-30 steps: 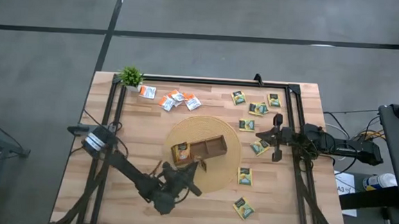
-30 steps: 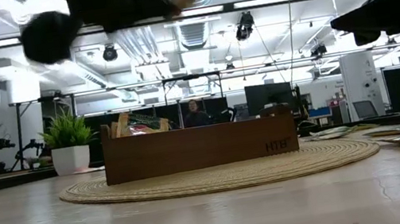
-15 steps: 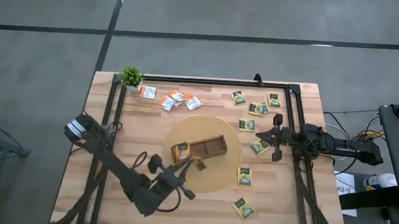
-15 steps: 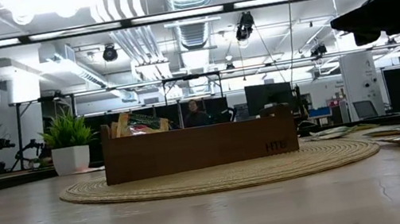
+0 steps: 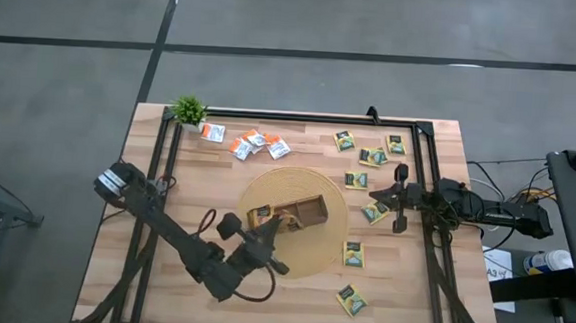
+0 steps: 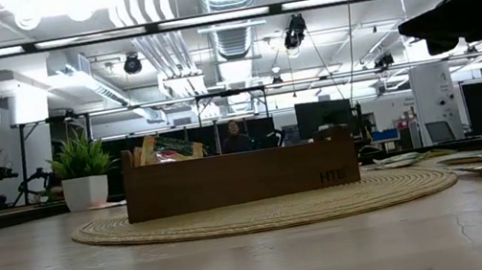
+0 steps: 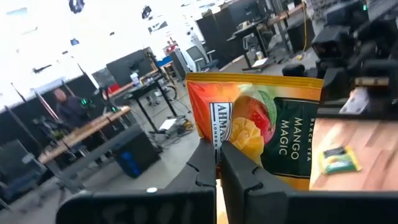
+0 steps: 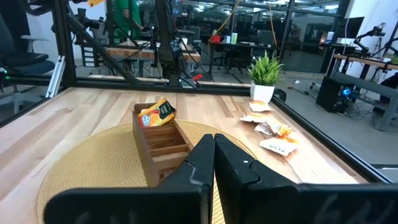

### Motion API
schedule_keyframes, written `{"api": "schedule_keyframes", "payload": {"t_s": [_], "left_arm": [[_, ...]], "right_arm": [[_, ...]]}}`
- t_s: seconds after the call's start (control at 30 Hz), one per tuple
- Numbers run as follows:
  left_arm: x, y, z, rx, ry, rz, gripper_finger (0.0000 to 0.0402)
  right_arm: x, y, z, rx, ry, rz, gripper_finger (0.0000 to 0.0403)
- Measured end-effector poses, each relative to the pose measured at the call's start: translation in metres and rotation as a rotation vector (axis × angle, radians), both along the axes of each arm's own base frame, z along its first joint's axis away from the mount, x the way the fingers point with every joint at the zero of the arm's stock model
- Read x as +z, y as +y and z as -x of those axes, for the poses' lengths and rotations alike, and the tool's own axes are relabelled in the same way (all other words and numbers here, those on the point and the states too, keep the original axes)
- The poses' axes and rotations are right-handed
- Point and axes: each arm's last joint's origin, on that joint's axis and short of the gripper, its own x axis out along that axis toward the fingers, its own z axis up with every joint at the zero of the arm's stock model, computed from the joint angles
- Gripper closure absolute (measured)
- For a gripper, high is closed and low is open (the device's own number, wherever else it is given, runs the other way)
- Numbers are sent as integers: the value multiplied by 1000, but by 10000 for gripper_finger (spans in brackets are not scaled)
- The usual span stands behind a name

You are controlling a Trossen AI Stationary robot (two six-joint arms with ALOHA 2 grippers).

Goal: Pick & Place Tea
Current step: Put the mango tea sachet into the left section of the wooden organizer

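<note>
A long brown wooden tray (image 5: 300, 212) (image 6: 240, 176) lies on a round woven mat (image 5: 312, 253). One orange tea sachet (image 5: 258, 217) (image 8: 156, 112) stands in the tray's left end. My left gripper (image 5: 276, 227) (image 7: 218, 167) hangs high over that end, shut on an orange and dark green sachet (image 7: 264, 127). My right gripper (image 5: 374, 199) (image 8: 214, 149) waits to the right of the mat, shut and holding nothing. More sachets lie flat on the table: white-and-orange ones (image 5: 246, 142) and green-and-yellow ones (image 5: 369, 151). My left gripper pinches the orange and dark green sachet between its two fingers at one side edge (image 7: 213, 138), near a lower corner. The sachet sticks out past the fingertips with its printed face toward the wrist camera. It is lifted clear of table and tray.
A small potted plant (image 5: 189, 108) (image 6: 84, 174) stands at the table's far left corner. Black frame rails (image 5: 301, 116) run along the table's far, left and right sides. Loose sachets (image 5: 354, 253) (image 5: 351, 301) lie near the mat's right and near-right side.
My left arm has risen out of the top of the low view, and its elbow has swung toward the table's left. Its gripper has moved a little toward the far edge, over the tray's left end.
</note>
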Motion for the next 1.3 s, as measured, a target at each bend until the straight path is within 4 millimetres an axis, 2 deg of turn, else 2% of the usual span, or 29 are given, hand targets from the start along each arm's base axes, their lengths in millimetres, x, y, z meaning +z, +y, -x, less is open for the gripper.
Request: {"api": "schedule_keyframes", "payload": {"t_s": [0.27, 0.5, 0.6, 0.73, 0.8, 0.87, 0.93, 0.97, 1.03, 1.1, 1.2, 1.3], "left_arm": [[1, 12, -6, 35, 199, -139, 401], [9, 20, -5, 51, 175, -120, 401], [19, 24, 1, 48, 118, -82, 401], [48, 33, 17, 18, 18, -19, 401], [58, 36, 24, -111, -39, -3, 401], [63, 41, 31, -379, -65, 44, 401], [60, 57, 34, -614, -19, 254, 401], [55, 68, 35, -639, 31, 393, 401], [37, 88, 42, -485, 156, 574, 401], [14, 99, 49, -250, 282, 577, 401], [-1, 100, 60, -69, 367, 590, 401], [-10, 97, 56, 14, 382, 570, 401]], "right_arm": [[0, 0, 0, -1, 0, 0, 394], [0, 0, 0, -1, 0, 0, 394], [0, 0, 0, 0, 0, 0, 394], [0, 0, 0, 0, 0, 0, 394], [0, 0, 0, -1, 0, 0, 394], [0, 0, 0, 0, 0, 0, 394], [0, 0, 0, -1, 0, 0, 394], [0, 0, 0, 0, -1, 0, 394], [0, 0, 0, 0, 0, 0, 394], [0, 0, 0, -1, -1, 0, 394], [0, 0, 0, -1, -1, 0, 394], [0, 0, 0, 0, 0, 0, 394]]}}
